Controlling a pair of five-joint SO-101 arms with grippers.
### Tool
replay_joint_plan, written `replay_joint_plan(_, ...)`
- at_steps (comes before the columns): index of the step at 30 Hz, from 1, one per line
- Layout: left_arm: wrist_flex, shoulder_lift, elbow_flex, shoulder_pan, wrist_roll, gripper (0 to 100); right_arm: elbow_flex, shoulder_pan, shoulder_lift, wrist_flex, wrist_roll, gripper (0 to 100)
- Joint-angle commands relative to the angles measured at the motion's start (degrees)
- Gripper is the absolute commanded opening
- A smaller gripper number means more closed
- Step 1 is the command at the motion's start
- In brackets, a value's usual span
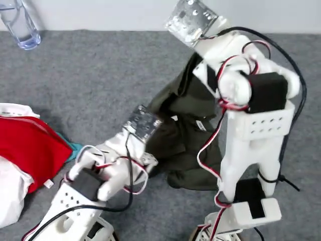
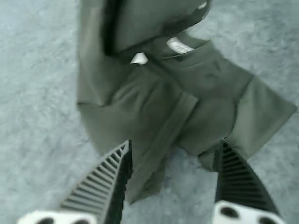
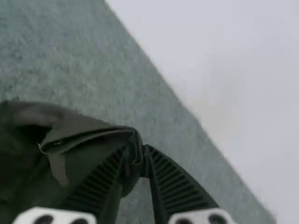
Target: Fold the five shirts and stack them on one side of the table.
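A dark green shirt point(image 1: 183, 135) lies crumpled in the middle of the grey table, with one part pulled up toward the far arm. My right gripper point(image 3: 136, 161) is shut on a fold of this dark green shirt point(image 3: 70, 149) and holds it above the table. My left gripper point(image 2: 173, 175) is open and hovers just short of the near edge of the shirt point(image 2: 159, 102), whose neck label faces up. Nothing is between its ribbed fingers point(image 2: 110, 182). A red shirt point(image 1: 27, 145) lies at the left with white shirts point(image 1: 10, 193) and a teal one point(image 1: 72, 146).
A clear bottle point(image 1: 20, 25) stands at the far left corner by the wall. The pile of red, white and teal shirts covers the left edge of the table point(image 1: 90, 70). Bare grey cloth surface lies between that pile and the dark shirt.
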Motion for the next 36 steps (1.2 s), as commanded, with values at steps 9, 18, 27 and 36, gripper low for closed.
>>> replay_joint_plan(9,-3.4,31.5,-16.8,2.8,2.6,24,-0.4,5.1,3.1,1.4,-3.3,0.9)
replay_joint_plan(18,-3.8,46.9,-27.2,7.6,9.7,24,-0.4,5.1,3.3,1.4,-3.4,0.9)
replay_joint_plan(27,-5.7,56.8,-31.6,7.6,14.4,24,-0.4,6.6,3.2,1.5,-3.4,0.9)
replay_joint_plan(36,-7.6,59.5,-31.9,7.5,15.0,15,-0.4,8.1,3.0,1.7,-3.4,0.9)
